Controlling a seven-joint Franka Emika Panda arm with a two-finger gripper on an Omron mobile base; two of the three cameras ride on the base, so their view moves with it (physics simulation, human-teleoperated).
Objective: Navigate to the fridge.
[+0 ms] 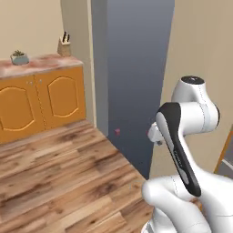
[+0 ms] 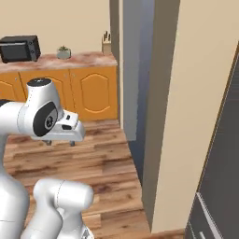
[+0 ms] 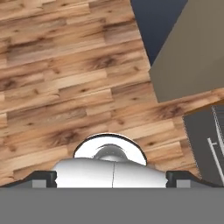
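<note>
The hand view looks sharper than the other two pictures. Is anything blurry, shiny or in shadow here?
Hand view: the wooden floor shows crisp grain, no glare. Left base view: soft all over, with the dark gap beside the beige wall in deep shade. Right base view: equally soft; the microwave shows no reflections.

no readable text, labels, or numbers anywhere

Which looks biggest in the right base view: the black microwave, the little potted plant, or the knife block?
1. Microwave, clearly largest.
2. Knife block.
3. Potted plant.
The last two look close in size, so their order is unsure. All three stand on the same counter.
</note>
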